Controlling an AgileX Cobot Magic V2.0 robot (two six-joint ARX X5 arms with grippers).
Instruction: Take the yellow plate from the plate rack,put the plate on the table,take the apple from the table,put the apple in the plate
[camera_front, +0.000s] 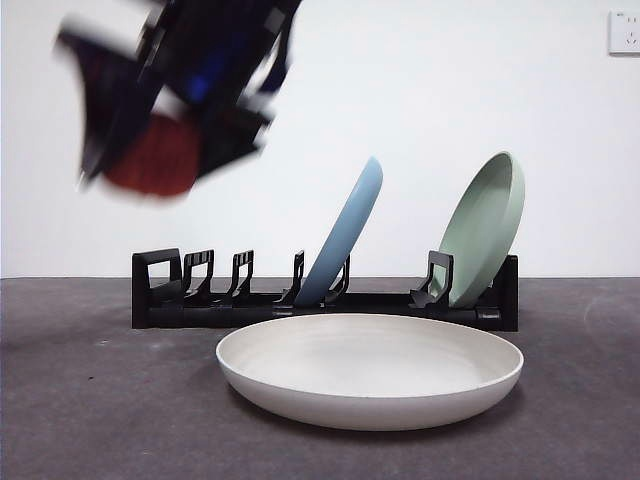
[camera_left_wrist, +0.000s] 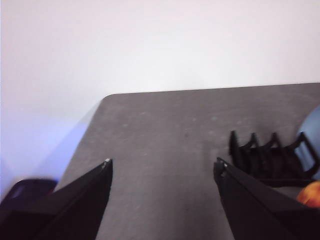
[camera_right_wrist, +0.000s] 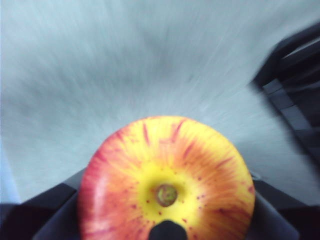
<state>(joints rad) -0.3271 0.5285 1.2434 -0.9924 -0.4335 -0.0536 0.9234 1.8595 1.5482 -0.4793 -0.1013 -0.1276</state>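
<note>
got the apple (camera_right_wrist: 166, 184) clamped in my right claw (camera_right_wrist: 167, 227), up in the air at 10 o'clock from the yellow plate (camera_front: 369, 369) sitting on the desk (camera_front: 90, 400), so I'd swing over its middle and lower before letting go.

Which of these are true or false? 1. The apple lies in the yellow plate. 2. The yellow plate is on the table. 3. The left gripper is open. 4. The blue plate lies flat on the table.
1. False. The right gripper holds the apple in the air, up and to one side of the yellow plate.
2. True. It lies flat on the table in front of the rack.
3. True. The left gripper is open and holds nothing.
4. False. The blue plate stands tilted in the rack.
</note>
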